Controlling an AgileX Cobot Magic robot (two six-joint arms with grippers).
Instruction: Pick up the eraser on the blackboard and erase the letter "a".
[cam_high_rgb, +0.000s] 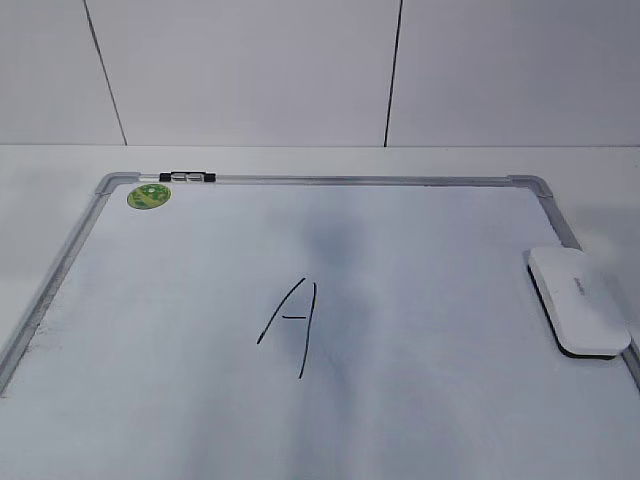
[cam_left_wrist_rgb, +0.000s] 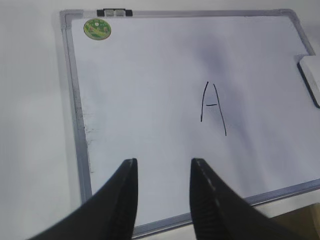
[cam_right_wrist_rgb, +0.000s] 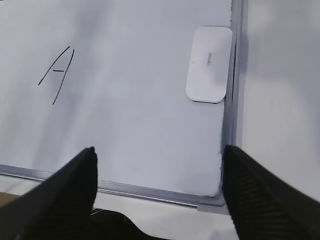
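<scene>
Right wrist view shows my right fingers (cam_right_wrist_rgb: 157, 175) spread wide and empty above the blackboard's (cam_right_wrist_rgb: 150, 130) near edge; the eraser (cam_right_wrist_rgb: 209, 64) lies ahead of them, against the frame. My left fingers (cam_left_wrist_rgb: 162, 185) stand narrowly parted, holding nothing. Only a capital letter (cam_left_wrist_rgb: 212, 107) is drawn ahead of them.

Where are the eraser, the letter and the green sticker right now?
eraser (cam_right_wrist_rgb: 209, 64): right wrist view, middle of its white top.
letter (cam_high_rgb: 304, 325): exterior view, on its long right stroke; it is a capital A.
green sticker (cam_left_wrist_rgb: 97, 29): left wrist view, centre of the disc.
</scene>
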